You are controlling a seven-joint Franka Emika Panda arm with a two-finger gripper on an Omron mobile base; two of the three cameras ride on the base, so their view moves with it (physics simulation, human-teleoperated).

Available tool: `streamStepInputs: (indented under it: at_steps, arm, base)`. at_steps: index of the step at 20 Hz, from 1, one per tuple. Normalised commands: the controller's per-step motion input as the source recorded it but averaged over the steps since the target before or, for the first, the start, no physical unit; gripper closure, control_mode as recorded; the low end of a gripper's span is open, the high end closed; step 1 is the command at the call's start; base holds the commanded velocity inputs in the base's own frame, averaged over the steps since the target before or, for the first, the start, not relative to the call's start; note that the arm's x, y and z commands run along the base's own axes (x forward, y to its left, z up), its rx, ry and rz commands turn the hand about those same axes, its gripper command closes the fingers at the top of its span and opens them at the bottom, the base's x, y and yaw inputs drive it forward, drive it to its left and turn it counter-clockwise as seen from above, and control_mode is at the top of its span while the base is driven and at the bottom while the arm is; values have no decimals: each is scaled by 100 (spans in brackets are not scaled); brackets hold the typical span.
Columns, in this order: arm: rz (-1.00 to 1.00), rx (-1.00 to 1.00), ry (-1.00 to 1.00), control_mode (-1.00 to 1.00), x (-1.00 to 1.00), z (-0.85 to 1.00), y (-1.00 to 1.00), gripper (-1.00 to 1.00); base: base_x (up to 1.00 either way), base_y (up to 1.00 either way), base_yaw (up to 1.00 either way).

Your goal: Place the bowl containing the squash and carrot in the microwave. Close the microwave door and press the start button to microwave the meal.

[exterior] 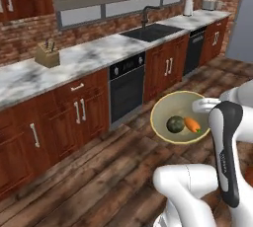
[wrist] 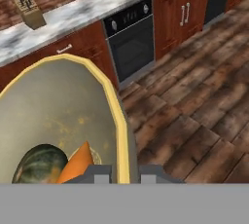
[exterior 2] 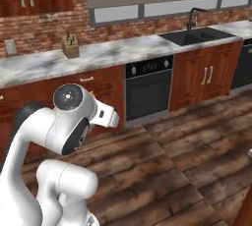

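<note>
The gripper pinches the bowl by its rim, above the floor. A tilt could spill the squash and carrot beside it.

the label "FRANKA" is legible on the arm here.

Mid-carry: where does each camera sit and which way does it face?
Left base view: behind-left, facing the marble counter; white arm at right, round tan-beige bowl aloft.
Right base view: behind-right, facing the same counter, black oven; arm lower left.
Hand view: along the pincer, clamped on the bowl's rim; dark green squash, orange carrot inside.
</note>
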Motion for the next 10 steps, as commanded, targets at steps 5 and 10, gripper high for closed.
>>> streamStepInputs:
  at_steps: [5, 10]
  arm:
    - [0, 0, 0, 100, 0, 0, 0, 100]
    - [0, 0, 0, 100, 0, 0, 0, 100]
  base:
    - [71, 0, -55]
    - [76, 3, -55]
